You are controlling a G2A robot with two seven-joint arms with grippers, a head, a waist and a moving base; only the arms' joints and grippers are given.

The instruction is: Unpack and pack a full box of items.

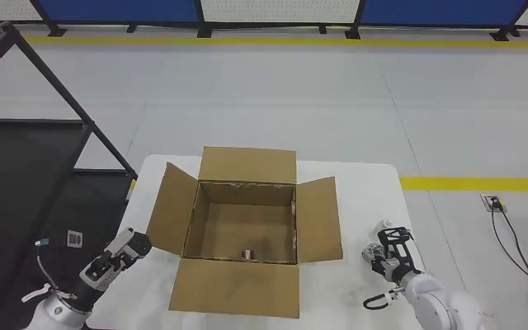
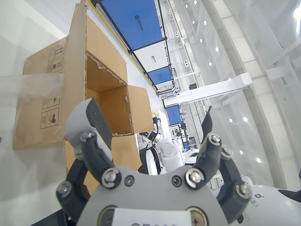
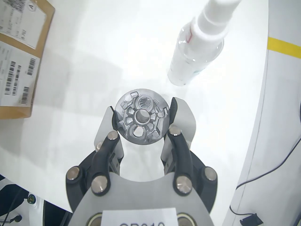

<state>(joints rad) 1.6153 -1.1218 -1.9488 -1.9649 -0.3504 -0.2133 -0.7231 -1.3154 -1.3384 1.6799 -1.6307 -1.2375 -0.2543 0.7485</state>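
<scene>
Fingers of the right gripper are closed on the rim of a round grey metal disc, pinching it from both sides. The disc is a cast part with a centre hole and raised ribs, and its ribbed face is turned up. It is held over the near right part of the white table; whether it touches the surface cannot be told. Just beyond the disc, on the far side, a clear plastic bottle with a white cap stands upright on the table, apart from the gripper. To the left, in the middle of the table, sits an open cardboard box with all four flaps folded outward. A flap corner carrying barcode labels lies near the right gripper. On the box floor, close to the near wall, lies one small dark item, too small to identify. At the near left of the table, the left gripper is just beside the box's left flap. Its two fingers are spread wide apart and hold nothing. It points toward the box's left wall, where a strip of clear tape crosses the cardboard.
</scene>
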